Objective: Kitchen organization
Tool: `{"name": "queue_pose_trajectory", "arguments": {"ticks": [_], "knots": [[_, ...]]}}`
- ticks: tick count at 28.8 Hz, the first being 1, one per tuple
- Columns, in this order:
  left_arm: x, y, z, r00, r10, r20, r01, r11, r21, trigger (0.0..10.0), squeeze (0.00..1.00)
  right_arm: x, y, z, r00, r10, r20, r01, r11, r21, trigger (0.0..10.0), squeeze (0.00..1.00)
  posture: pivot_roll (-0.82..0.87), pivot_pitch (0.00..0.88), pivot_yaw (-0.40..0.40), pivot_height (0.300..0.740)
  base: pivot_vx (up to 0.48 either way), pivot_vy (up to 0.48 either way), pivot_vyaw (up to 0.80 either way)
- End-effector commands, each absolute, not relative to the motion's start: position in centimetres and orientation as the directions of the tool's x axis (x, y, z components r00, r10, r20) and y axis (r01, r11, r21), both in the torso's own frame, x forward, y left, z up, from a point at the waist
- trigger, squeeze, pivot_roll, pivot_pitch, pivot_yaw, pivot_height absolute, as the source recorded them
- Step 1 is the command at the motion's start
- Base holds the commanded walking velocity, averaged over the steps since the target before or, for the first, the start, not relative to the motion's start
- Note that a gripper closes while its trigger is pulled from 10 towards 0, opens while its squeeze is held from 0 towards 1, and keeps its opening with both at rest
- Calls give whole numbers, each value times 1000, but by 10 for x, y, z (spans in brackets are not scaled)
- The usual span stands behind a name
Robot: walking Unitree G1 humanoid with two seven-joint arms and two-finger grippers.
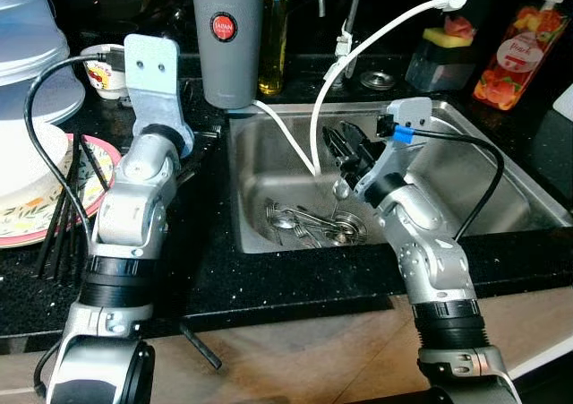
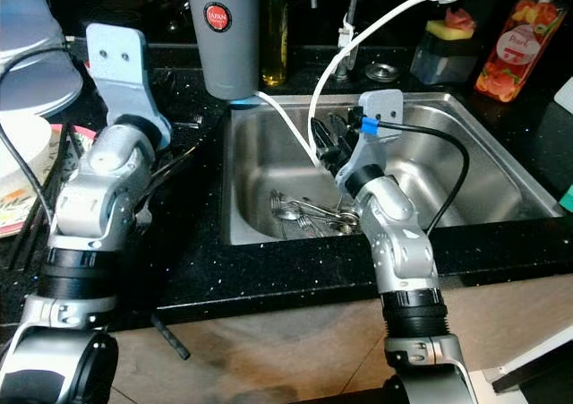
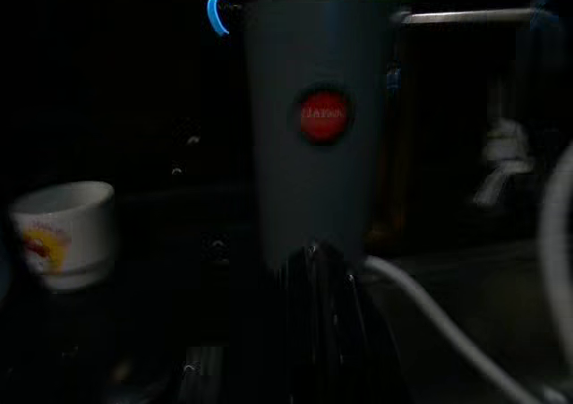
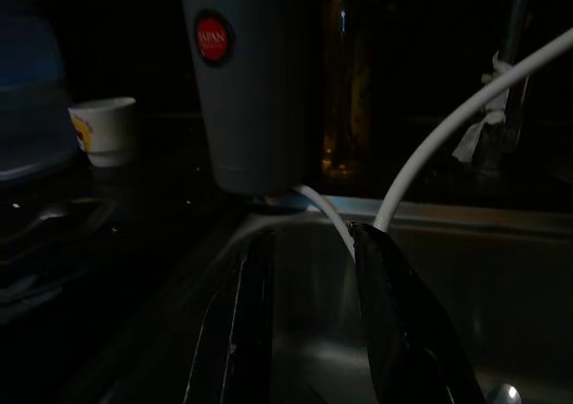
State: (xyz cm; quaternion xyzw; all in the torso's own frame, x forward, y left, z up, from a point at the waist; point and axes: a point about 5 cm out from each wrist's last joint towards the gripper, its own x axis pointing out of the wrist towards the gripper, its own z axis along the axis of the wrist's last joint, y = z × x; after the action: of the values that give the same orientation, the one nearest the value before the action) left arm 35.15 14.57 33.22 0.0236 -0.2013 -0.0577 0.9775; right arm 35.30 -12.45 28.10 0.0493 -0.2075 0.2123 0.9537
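Several spoons and forks (image 1: 313,225) lie in a heap at the bottom of the steel sink (image 1: 501,180). My right gripper (image 1: 345,149) hangs above the sink, well over that heap, beside a white hose (image 1: 358,50). In the right wrist view its fingers (image 4: 403,332) stand apart, open, with nothing between them. My left gripper (image 1: 204,149) moves well above the black counter at the sink's left rim, pointing at a grey water purifier. Its dark fingers (image 3: 313,332) look pressed together, shut and holding nothing.
The grey water purifier stands at the sink's back left corner beside an oil bottle (image 1: 273,46). A small cup (image 1: 106,71), stacked plates (image 1: 54,198) and black chopsticks (image 1: 63,225) fill the left counter. A sponge holder (image 1: 443,55) and soap bottle (image 1: 519,55) stand at the back right.
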Motion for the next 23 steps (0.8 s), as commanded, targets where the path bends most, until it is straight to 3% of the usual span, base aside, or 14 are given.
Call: {"name": "queue_pose_trajectory", "arguments": {"ticks": [1,6,23], "knots": [[346,140,334,903,-161,398,151,987,56,10000,0,350,-124,282,816,386,430,-434,901,15,10000,0,-16,132,-14,740,0,0,0],[334,143,320,936,-134,327,126,991,45,10000,0,345,-118,280,812,397,429,-443,897,9,10000,0,-13,129,-17,740,0,0,0],[331,149,315,947,-112,302,104,994,41,10000,0,345,-123,278,839,335,429,-387,921,36,10000,0,-17,123,-21,740,-30,0,0]]}}
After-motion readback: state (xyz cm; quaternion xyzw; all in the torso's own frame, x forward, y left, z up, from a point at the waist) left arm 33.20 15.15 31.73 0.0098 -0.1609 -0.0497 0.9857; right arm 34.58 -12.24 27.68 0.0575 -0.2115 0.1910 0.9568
